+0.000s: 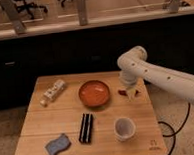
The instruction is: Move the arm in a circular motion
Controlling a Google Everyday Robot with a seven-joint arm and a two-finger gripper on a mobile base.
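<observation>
The large white glossy arm (160, 75) reaches in from the right edge, bends at a bulbous joint above the table's back right, and points down. Its gripper (128, 93) hangs well above the wooden table (44, 131), right of the orange bowl (94, 92), near the right edge. Nothing shows in the gripper.
On the table lie a pale plastic bottle on its side (53, 91) at the back left, a black bar-shaped object (85, 128) in the middle, a blue-grey sponge (57, 145) at the front left and a pale cup (124, 128) at the front right. A dark cable (176, 126) hangs on the right.
</observation>
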